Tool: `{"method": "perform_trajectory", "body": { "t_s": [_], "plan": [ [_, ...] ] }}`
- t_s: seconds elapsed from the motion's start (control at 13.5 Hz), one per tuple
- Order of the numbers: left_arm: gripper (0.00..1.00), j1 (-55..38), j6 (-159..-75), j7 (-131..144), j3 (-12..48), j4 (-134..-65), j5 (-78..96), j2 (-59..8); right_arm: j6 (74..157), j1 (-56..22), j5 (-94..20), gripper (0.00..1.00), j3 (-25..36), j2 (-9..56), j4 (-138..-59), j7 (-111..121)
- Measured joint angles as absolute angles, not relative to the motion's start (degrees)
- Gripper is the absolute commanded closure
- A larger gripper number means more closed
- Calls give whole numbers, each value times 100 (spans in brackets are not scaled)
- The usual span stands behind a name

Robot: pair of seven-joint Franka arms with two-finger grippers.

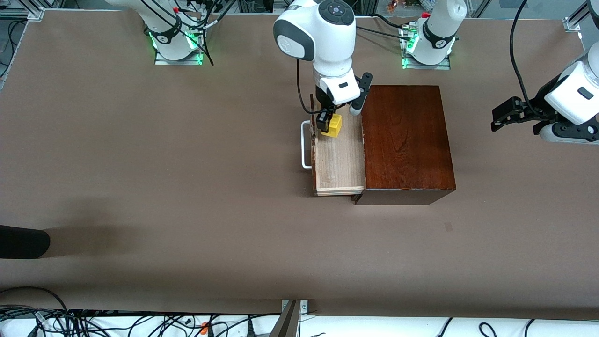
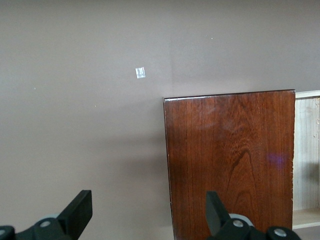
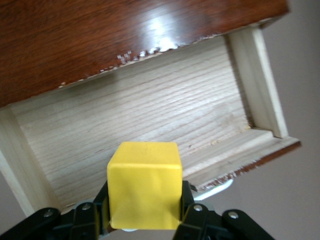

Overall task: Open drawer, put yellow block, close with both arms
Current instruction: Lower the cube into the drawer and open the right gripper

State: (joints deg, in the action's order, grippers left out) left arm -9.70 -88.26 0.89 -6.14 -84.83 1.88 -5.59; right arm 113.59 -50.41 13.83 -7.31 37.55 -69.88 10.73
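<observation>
1 yellow block (image 3: 144, 184) gripped by right fingers (image 3: 192, 222) over 1 open drawer (image 1: 339, 159); left fingers (image 2: 77, 212) spread, empty.

The left arm (image 1: 568, 100) is cut off at the front view's edge, its base in view.

Right arm reaches in from its base, wrist pointing straight down, right gripper (image 1: 327, 122) clamped on the block (image 1: 333, 126). Left arm waits off to its own side, left gripper (image 1: 499, 118) spread wide, holding nothing.
</observation>
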Motion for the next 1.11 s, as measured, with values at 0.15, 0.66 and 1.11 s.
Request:
{"method": "perform_trajectory", "body": {
  "t_s": [0.15,0.66,1.11],
  "plan": [
    [0,-971,-8776,89,-614,-8500,188,-559,11364,-5057,1384,100,-730,3899,-6989,1455],
    [0,-999,-8774,90,-604,-8503,188,-559,11485,-5048,1388,100,-679,4412,-6974,2420],
    [0,-1002,-8774,90,-604,-8503,188,-560,11571,-5011,1391,100,-641,4446,-6958,3069]
  ]
}}
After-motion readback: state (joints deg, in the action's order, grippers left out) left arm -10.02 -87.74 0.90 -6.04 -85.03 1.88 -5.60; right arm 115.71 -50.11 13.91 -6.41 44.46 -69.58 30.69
